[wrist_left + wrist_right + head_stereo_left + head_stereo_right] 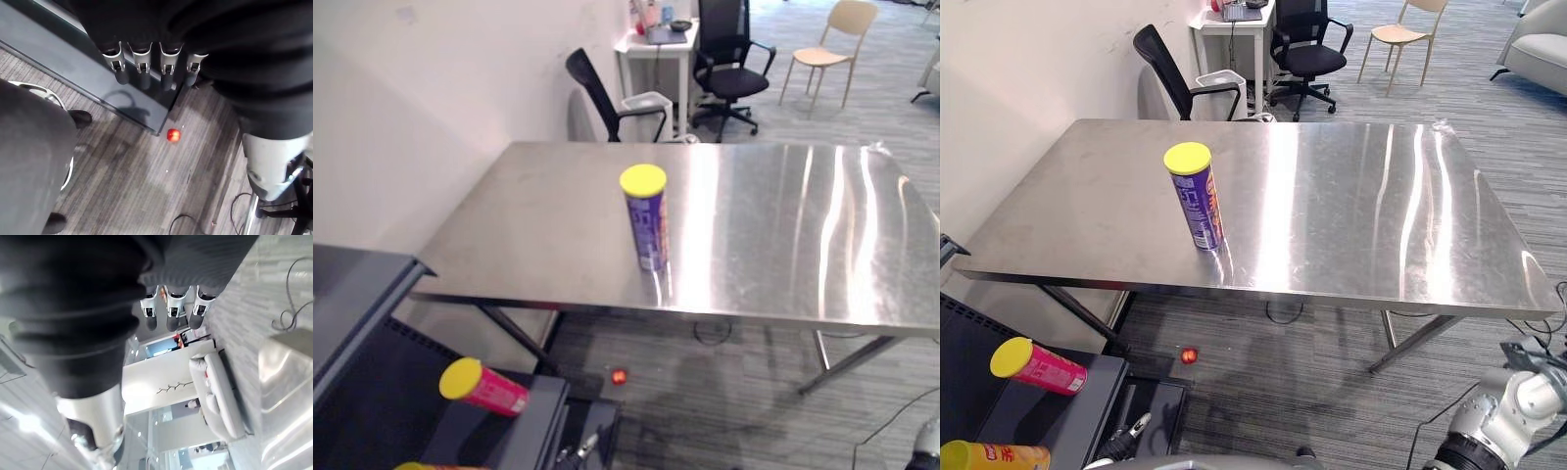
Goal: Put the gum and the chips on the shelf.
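- At the lower left of the head views stood the dark shelf [1058, 421]. A pink tube [1038, 367] with a yellow cap stood upright on it, and an orange tube [994, 456] was at the bottom edge. Whether either was the gum could not be told.
- The left hand [143, 63] hung over the lower shelf by its corner, its fingers straight and slightly apart, holding nothing. A small red object [173, 135] lay on the floor nearby.
- The chips can [1197, 196], purple with a yellow lid, stood upright on the steel surface [1351, 196]. It was left of centre, toward the near edge, and well apart from both hands.
- The can looked like a light, stiff tube, tall and narrow, so a push near the top would likely tip it. Its glossy wall would probably slip, and it could skate on the polished metal.
- The best hold seemed to be around the middle of the body, thumb opposite the fingers and below the lid, which might pop off.
- The right hand [174, 308], low at the right, had its fingers loose and straight, holding nothing.
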Robot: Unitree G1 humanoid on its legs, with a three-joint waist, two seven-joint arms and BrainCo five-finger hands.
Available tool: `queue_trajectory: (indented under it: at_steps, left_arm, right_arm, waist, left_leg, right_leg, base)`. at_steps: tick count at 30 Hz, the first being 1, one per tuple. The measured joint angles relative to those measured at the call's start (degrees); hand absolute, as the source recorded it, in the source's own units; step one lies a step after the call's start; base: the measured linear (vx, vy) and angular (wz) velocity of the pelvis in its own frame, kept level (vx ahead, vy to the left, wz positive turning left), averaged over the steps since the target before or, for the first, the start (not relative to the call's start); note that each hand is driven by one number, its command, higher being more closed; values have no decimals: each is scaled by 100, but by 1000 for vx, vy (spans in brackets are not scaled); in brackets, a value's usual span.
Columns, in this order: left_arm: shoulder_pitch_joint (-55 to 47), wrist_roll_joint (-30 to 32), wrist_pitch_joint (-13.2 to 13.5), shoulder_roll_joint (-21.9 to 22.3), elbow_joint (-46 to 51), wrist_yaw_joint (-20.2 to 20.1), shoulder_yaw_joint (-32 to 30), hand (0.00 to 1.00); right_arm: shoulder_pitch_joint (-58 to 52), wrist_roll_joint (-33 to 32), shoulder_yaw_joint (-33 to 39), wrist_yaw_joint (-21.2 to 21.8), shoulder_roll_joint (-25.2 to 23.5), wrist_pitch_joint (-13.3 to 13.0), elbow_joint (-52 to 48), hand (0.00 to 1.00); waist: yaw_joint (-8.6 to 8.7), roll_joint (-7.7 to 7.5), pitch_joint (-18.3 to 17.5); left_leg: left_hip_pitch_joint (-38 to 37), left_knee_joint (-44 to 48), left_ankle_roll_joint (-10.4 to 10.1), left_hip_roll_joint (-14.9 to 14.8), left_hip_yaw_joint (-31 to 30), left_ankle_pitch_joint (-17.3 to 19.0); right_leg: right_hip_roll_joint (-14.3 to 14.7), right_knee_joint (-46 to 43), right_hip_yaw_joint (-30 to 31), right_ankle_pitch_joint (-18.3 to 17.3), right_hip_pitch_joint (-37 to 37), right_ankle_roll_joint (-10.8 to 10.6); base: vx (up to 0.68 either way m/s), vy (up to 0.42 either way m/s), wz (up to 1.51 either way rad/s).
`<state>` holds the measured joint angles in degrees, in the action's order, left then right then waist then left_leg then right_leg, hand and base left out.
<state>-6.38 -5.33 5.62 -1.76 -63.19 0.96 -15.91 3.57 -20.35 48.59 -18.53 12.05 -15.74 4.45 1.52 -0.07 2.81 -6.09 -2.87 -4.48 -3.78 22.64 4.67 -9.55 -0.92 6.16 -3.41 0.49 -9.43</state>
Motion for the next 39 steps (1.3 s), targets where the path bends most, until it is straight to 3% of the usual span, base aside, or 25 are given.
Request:
queue_trajectory:
  at_steps: [8,10,18,22,28,34,39]
  left_arm:
    - [-49,110,2,-21,55,-82,-2,0]
    - [-62,154,7,-55,156,-132,-1,0]
    - [-83,174,23,-111,224,-186,218,0]
    - [-69,173,53,-112,307,-192,228,0]
    - [-73,172,52,-112,306,-190,254,0]
    - [-61,174,56,-108,439,-181,272,0]
    - [-44,173,61,-109,495,-174,280,0]
  right_arm:
    - [-134,108,-803,867,-11,4,-1142,0]
    - [-151,230,-1072,1127,-9,8,-1284,0]
    - [-264,225,-2393,1891,177,106,-1303,0]
    - [-250,217,-2929,2074,275,137,-1268,0]
    - [-155,213,-3364,2167,282,176,-1102,0]
    - [148,212,-3945,2284,282,313,-764,0]
    - [559,212,-4117,2278,281,372,-364,0]
  waist:
    - [-3,-91,-152]
    - [-10,-166,-157]
    - [-55,-190,-152]
    - [-182,-239,-94]
    - [-180,-220,-77]
    - [-327,-241,-28]
    - [-344,-249,61]
  left_leg:
    - [168,-15,99,35,-320,-66]
    - [210,-30,116,53,-428,-109]
    - [294,-212,148,161,-732,-364]
    - [306,-258,139,180,-812,-459]
    - [381,-284,142,183,-1076,-561]
    - [402,-292,145,188,-1146,-573]
    - [403,-291,145,193,-1274,-581]
  right_leg:
    - [-87,89,-413,200,19,-42]
    - [-105,90,-498,200,16,-42]
    - [-163,135,-867,194,67,-40]
    - [-170,167,-983,134,90,2]
    - [-171,164,-1241,91,168,25]
    - [-172,174,-1313,90,198,28]
    - [-169,192,-1448,83,287,39]
  base:
    - [-26,-29,16]
    - [-52,-40,24]
    - [-64,-44,20]
    - [-72,-46,9]
    - [-46,-39,21]
    - [-11,-12,6]
    - [9,-18,14]
